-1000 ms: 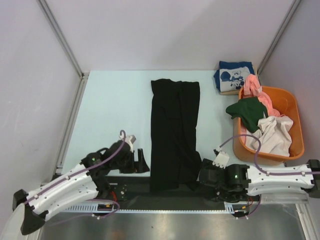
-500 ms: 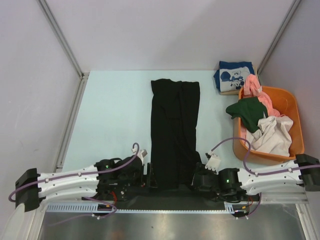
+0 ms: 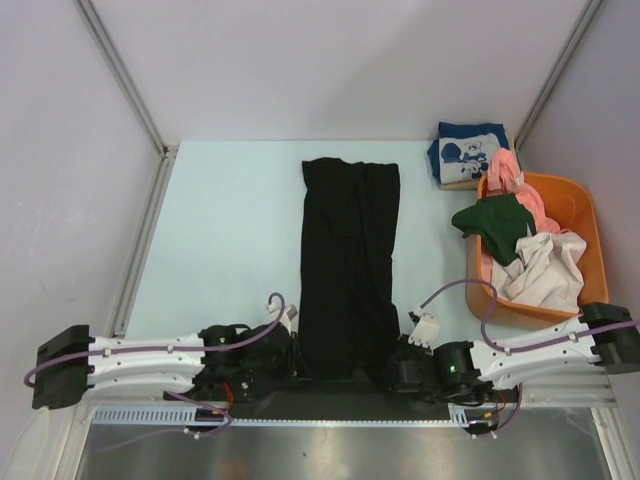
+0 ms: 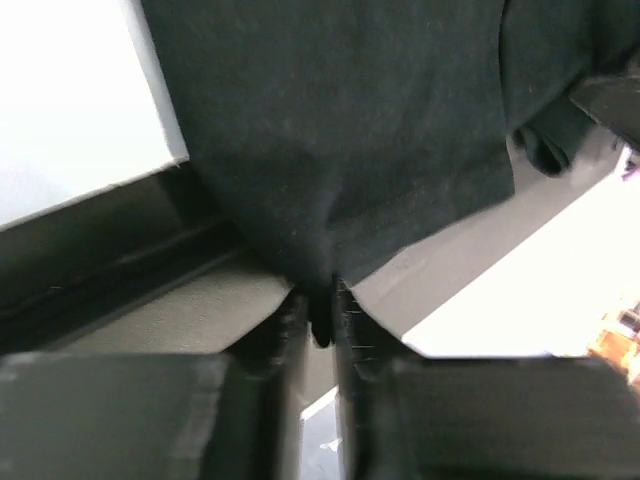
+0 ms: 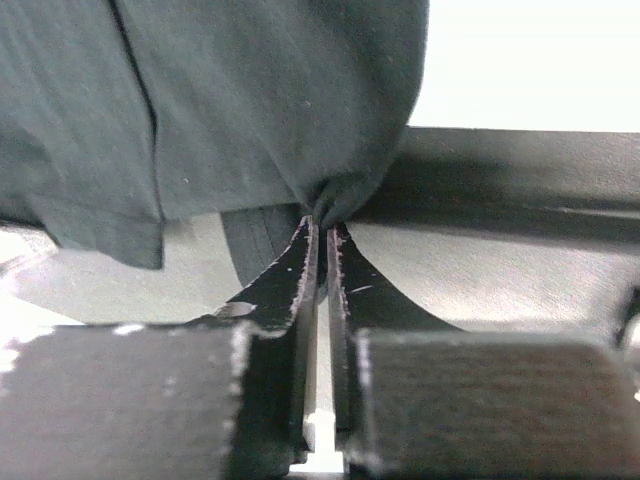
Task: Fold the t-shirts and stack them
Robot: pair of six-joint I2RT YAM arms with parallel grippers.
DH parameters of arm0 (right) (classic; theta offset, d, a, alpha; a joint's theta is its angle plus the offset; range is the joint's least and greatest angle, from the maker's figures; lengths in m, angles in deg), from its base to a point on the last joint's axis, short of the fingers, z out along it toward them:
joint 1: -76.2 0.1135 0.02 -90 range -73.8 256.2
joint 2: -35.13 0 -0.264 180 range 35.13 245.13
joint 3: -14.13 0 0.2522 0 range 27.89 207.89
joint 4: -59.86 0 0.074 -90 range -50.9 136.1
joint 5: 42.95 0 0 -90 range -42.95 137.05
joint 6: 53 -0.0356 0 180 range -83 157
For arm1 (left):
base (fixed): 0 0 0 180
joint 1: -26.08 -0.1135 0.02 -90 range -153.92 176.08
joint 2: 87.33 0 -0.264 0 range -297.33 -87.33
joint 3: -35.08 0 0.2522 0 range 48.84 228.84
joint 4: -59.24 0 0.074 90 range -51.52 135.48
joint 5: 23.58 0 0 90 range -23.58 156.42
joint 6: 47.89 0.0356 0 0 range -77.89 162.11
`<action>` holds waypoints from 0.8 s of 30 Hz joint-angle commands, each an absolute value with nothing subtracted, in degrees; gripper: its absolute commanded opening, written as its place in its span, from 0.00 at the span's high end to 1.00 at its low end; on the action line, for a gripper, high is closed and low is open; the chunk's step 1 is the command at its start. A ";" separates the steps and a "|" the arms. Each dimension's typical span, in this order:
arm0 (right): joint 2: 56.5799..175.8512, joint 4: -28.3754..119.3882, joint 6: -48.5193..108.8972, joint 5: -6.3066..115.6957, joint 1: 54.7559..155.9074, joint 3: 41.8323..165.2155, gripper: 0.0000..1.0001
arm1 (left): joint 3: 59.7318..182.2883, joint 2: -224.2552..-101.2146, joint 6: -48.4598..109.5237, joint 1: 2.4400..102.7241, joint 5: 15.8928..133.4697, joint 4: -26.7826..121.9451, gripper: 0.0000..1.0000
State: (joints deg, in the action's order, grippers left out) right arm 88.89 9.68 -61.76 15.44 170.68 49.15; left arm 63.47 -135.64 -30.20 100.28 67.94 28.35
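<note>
A black t-shirt lies folded into a long strip down the middle of the table, its near hem hanging over the table's front edge. My left gripper is shut on the hem's near left corner. At the near right corner, my right gripper pinches the cloth shut. A folded navy t-shirt with white print sits at the back right. Pink, dark green and off-white t-shirts lie in the orange basket.
The orange basket stands at the right edge, close to my right arm. Metal frame rails run along the table's left side. A dark strip and a metal ledge border the near edge.
Both arms slid inward to the black t-shirt's near corners, and both grippers closed on the hem.
</note>
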 commanded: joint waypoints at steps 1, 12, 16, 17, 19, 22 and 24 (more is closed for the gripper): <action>86.30 2.63 -64.34 12.61 171.92 53.53 1.00 | 67.10 -133.31 -30.40 100.70 61.08 25.65 0.85; 80.66 -13.31 -62.58 10.31 173.94 66.74 1.00 | 84.70 -125.22 -27.32 100.70 56.22 4.88 1.00; 79.61 -8.66 -61.17 12.68 174.82 64.28 1.00 | 83.30 -122.84 -28.72 100.70 58.59 4.70 1.00; 79.17 -7.70 -61.26 12.95 175.43 63.49 1.00 | 83.12 -122.31 -28.99 100.70 58.77 4.52 1.00; 77.51 -3.75 -60.82 13.30 175.78 60.77 1.00 | 83.38 -121.17 -28.90 100.70 58.25 3.03 1.00; 73.29 8.35 -54.08 13.39 175.52 55.59 1.00 | 84.78 -121.34 -27.85 100.70 56.23 0.13 1.00; 69.52 17.66 -46.16 16.98 171.32 53.47 1.00 | 86.01 -122.22 -25.92 100.61 55.18 -0.31 1.00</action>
State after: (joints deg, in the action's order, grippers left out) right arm 73.66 2.36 -55.48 15.66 174.20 55.46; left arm 83.34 -121.76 -28.13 100.43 57.29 1.88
